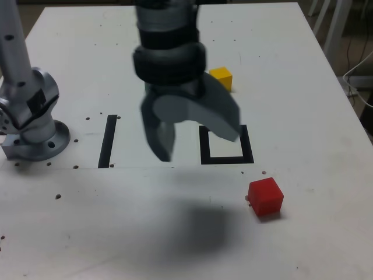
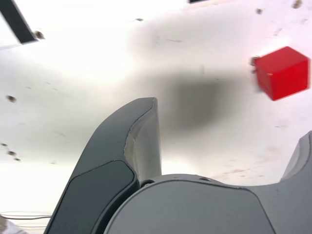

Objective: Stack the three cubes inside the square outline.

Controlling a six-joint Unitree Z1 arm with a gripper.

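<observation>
Hovering blurred grey gripper point(image 1: 195, 137), jaws apart, matte red cube point(image 1: 266, 197)

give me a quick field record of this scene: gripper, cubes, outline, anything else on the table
gripper: open, empty, hanging above the table, no cube between the jaws
red cube: on the table, outside the square outline, toward the camera and the exterior view's right of it
yellow cube: on the table behind the outline, partly hidden by the gripper
green cube: not visible in either view
square outline: nothing seen inside it, part covered by the gripper
black strip: to the exterior view's left of the outline
stack: not started
</observation>
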